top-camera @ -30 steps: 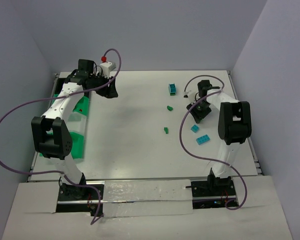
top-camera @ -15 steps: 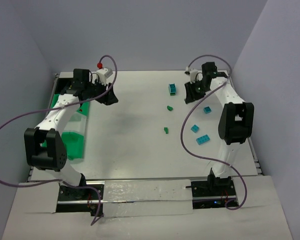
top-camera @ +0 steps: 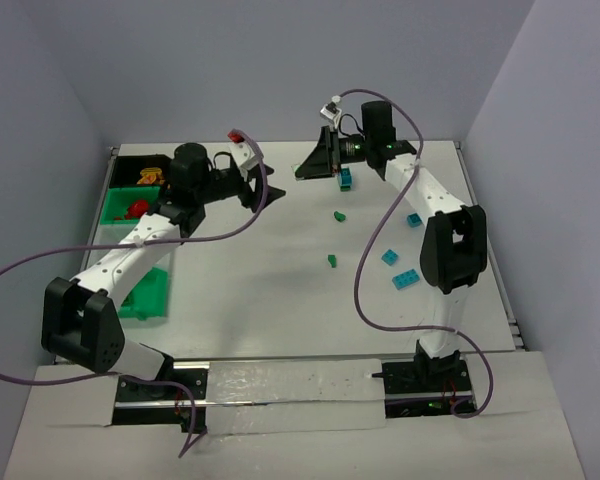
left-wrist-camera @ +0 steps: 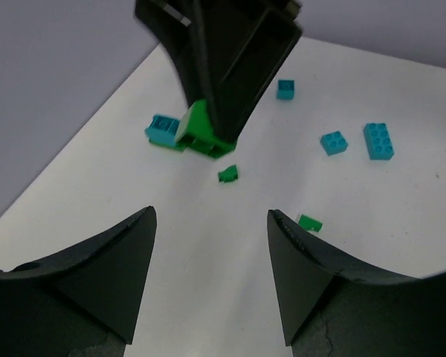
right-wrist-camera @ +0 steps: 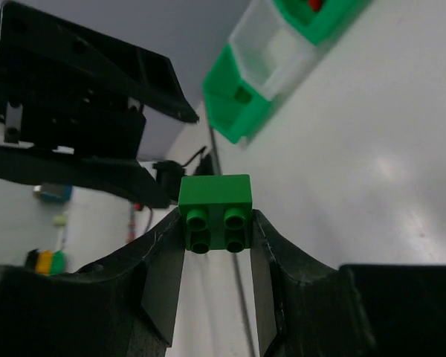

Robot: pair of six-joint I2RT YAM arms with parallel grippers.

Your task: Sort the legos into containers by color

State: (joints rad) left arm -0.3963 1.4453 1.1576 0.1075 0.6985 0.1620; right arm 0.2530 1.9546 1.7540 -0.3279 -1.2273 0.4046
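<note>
Both our arms point at each other over the far middle of the worktop point(top-camera: 250, 300). Our right gripper point(right-wrist-camera: 215, 223) has its fingers closed on a green brick point(right-wrist-camera: 215, 201), held off the surface with its studs facing the wrist camera. Our left gripper point(left-wrist-camera: 209, 219) faces it with fingers spread wide and nothing between them, close but not touching. We read this as a handover: the green bins point(top-camera: 150, 295) and black bin point(top-camera: 126, 162) sit along the left edge, seemingly beyond our right arm's reach. Several teal bricks point(top-camera: 390, 257) and two small green pieces point(top-camera: 332, 261) lie loose on the right side, not yet sorted.
</note>
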